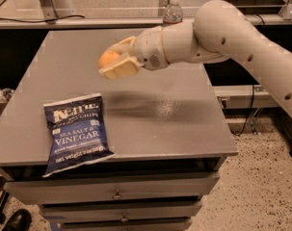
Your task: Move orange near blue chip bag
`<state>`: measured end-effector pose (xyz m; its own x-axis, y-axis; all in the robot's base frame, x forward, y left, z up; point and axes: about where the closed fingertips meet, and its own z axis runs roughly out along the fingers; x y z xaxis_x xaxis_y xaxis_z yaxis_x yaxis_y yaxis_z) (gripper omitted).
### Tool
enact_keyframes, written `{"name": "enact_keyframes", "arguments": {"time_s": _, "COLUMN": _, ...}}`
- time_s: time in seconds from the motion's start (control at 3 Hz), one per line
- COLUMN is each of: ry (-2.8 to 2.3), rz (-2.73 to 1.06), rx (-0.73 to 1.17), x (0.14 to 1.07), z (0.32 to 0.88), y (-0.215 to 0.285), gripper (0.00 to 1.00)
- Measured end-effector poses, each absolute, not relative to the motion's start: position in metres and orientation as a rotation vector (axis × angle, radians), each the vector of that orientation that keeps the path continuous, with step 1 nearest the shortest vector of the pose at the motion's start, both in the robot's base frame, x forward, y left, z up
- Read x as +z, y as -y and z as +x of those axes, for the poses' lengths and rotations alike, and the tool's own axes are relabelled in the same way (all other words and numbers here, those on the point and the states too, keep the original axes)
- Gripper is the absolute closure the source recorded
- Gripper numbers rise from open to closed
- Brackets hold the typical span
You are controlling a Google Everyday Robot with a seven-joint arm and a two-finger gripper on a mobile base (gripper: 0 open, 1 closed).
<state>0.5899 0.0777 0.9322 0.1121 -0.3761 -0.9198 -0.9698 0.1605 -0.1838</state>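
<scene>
The blue chip bag [76, 131] lies flat at the front left of the grey table top [184, 114], white lettering up. My gripper [114, 61] reaches in from the right on a cream arm and hangs above the table, up and to the right of the bag. It is shut on the orange [107, 59], which shows between the fingers [119, 69]. A dark shadow falls on the table right of the bag.
A clear plastic water bottle [173, 11] stands at the table's back edge, behind the arm. Drawers [116, 191] run below the table front. A dark shoe [15, 220] is on the floor at lower left.
</scene>
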Motion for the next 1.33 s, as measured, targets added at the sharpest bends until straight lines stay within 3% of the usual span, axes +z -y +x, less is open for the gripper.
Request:
{"name": "enact_keyframes", "arguments": {"time_s": 0.67, "ry": -1.434, "rz": -1.511, "rx": 0.864, "x": 0.896, "z": 0.557, "y": -0.057, "gripper": 1.0}}
{"name": "enact_keyframes", "arguments": {"time_s": 1.33, "ry": -1.414, "rz": -1.653, "rx": 0.915, "x": 0.869, "z": 0.537, "y": -0.071, "gripper": 1.0}}
